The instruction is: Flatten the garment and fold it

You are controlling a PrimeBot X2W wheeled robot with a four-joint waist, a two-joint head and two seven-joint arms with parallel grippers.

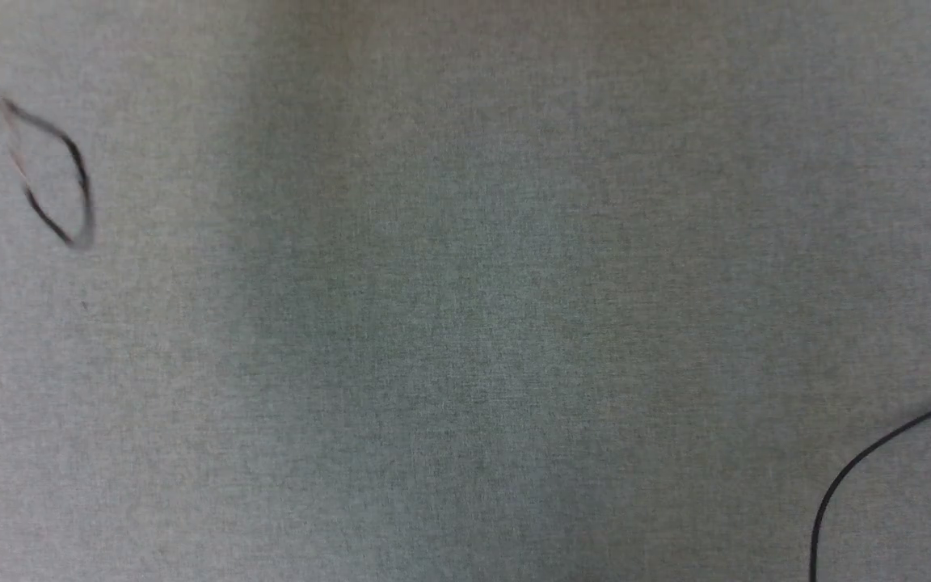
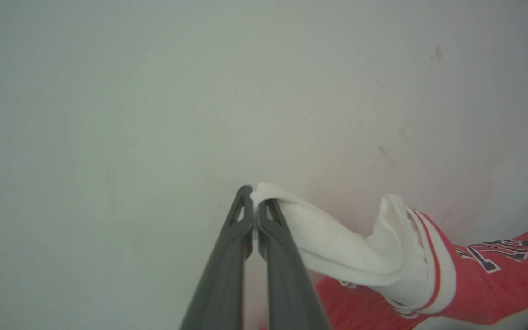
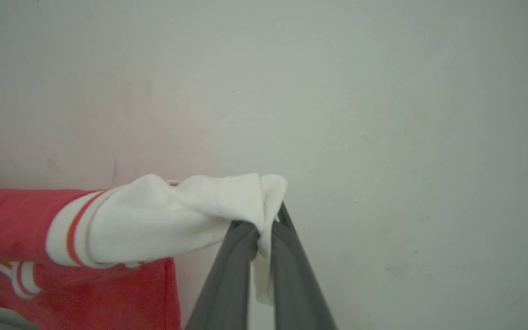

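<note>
We note left hand (image 2: 254, 201) pinching white sleeve (image 2: 337, 247), red jersey T-shirt (image 2: 497, 284) extending to its right; right hand (image 3: 266, 224) pinching other sleeve (image 3: 177, 220), shirt to its left. Long axis hand-to-hand.

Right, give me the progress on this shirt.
Done: the left gripper is shut on one white sleeve, and the right gripper is shut on the other sleeve. In hand: the shirt runs bunched from both grips, its red body creased. Left: spreading it flat, then every fold, since none shows yet.
</note>
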